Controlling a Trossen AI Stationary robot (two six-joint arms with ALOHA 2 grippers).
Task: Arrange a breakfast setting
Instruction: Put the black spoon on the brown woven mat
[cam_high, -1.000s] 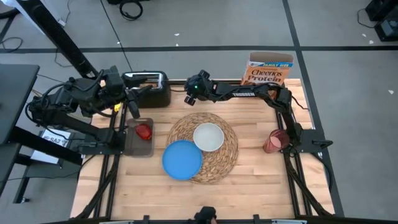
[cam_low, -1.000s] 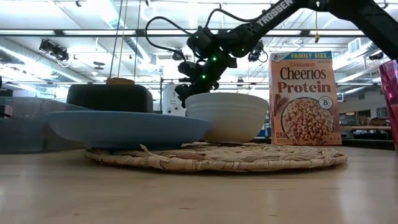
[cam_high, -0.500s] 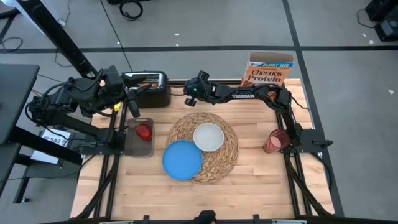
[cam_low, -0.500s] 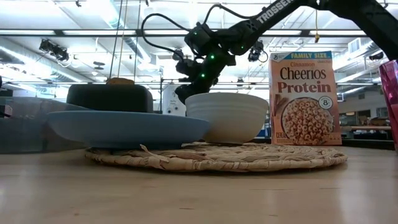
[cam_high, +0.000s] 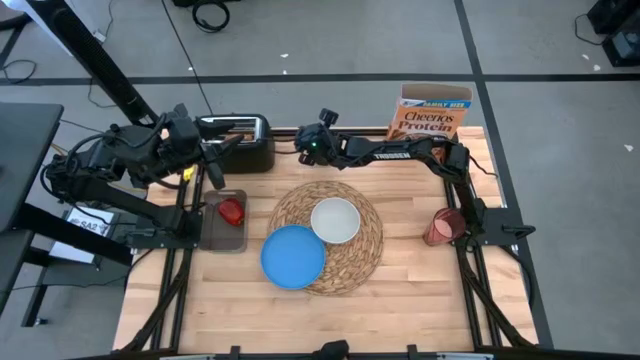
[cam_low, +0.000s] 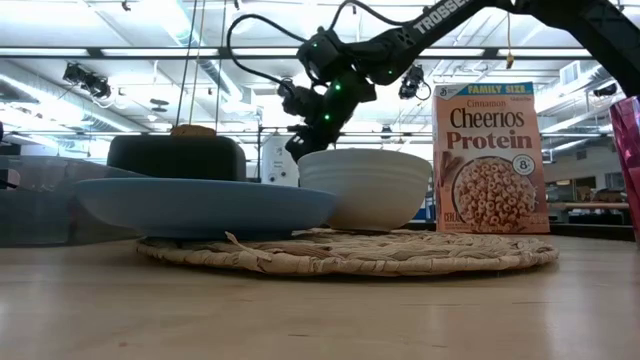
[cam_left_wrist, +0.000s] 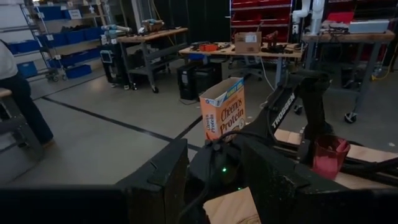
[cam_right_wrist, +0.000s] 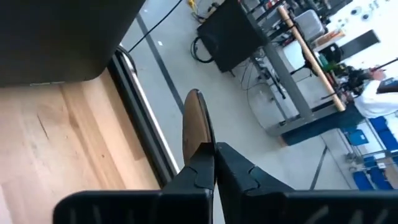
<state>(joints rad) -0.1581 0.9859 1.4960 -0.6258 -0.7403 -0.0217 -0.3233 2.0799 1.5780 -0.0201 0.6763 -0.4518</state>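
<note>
Holding a thin, rounded thing edge-on, pinched at its lower rim and standing up thin out of the right gripper (cam_high: 302, 142). Closing fully on it, with no gap left at the fingertips. Hanging in the air just beside the black toaster (cam_high: 240, 141), on the side facing the cereal box (cam_high: 433, 110), near the tabletop's (cam_high: 400, 290) far edge. Climbing: in the low view, sitting clearly higher than a second ago, about level with the rim of the white bowl (cam_low: 365, 187), while barely shifting sideways in the high view. Probably meaning it is ready for carrying.

Still needing a trip across to the round woven straw placemat (cam_high: 362, 262), most likely onto the blue plate (cam_high: 293, 256), which is overlapping the mat's edge beside the bowl. Showing something tan above the toaster in the low view, too, though not clearly enough to name.

Waiting farther out: the translucent red cup (cam_high: 440, 227) by the right arm's base and the red apple (cam_high: 231, 211) in a dark tray (cam_high: 225, 238) off the mat.

Parking the left gripper (cam_high: 213, 165) on the toaster's other side, fingers spread, gripping nothing.
</note>
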